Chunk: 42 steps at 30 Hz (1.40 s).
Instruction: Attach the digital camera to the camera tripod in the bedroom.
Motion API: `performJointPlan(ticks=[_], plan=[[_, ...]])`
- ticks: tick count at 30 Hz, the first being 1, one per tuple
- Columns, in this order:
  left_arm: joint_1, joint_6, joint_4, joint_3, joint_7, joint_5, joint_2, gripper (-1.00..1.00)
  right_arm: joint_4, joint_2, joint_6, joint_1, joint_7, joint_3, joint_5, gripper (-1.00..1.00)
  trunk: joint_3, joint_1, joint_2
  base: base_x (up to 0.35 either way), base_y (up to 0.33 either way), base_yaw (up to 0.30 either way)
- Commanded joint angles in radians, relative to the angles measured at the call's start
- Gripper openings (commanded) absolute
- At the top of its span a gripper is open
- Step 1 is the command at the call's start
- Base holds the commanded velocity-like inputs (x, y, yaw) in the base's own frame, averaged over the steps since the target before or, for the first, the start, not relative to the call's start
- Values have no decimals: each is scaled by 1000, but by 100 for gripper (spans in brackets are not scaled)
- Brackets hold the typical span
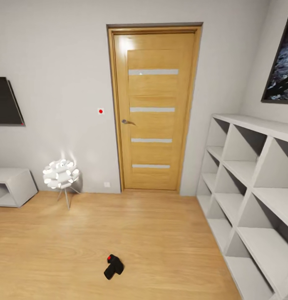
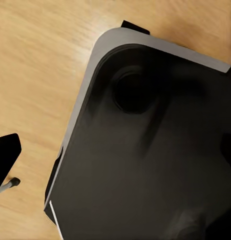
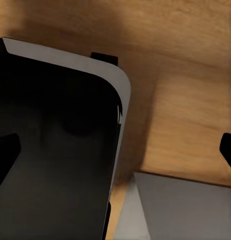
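From your head camera, you are looking at the digital camera [image 1: 113, 266] lying on the light wood floor [image 1: 160, 241], toward the near edge of the floor and well apart from everything else. Its small red button is showing at its upper end. Beyond it, a closed wooden door [image 1: 153, 110] is standing in the far wall, with a small red-dotted switch [image 1: 100, 111] just beside its frame. A white ball-shaped lamp [image 1: 60, 174] on thin legs is glowing near the wall, between the door and a low white cabinet [image 1: 11, 186]. A dark wall TV [image 1: 6, 102] is hanging above that cabinet. White cube shelves [image 1: 248, 187] are running along the floor's right edge, under a dark framed picture [image 1: 282, 66].

From your left wrist camera, you are seeing the robot's dark, grey-rimmed base [image 2: 145, 150] over the wood floor, with two black gripper fingertips [image 2: 6, 155] poking in at the left and right edges. You cannot tell whether the left gripper is released or clenched.

From your right wrist camera, you are again seeing the dark base [image 3: 55, 150] over the floor, next to a grey-white surface [image 3: 185, 210]. Black fingertips [image 3: 228, 147] are barely showing, so the right gripper's state cannot be told either.
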Motion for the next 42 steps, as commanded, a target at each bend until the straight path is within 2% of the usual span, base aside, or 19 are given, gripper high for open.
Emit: performJointPlan(ticks=[1, 10, 21, 42], plan=[[0, 2, -2, 2, 2, 7, 0, 100, -2, -1, -2, 1, 3, -2, 6, 100, -1, 1, 0, 322, 0, 28], [0, 2, 0, 2, 2, 8, 0, 100, 5, -2, -8, 0, 3, -7, 3, 100, -1, 1, 0, 322, 0, 9], [0, 2, 1, 0, 2, 7, 1, 100, 40, -10, -7, 0, 5, -82, 2, 100, -1, 1, 0, 322, 0, 0], [0, 0, 1, -1, 2, 5, -1, 100, 43, -15, -10, 1, 3, -88, 3, 100, -1, 1, 0, 322, 0, 0]])
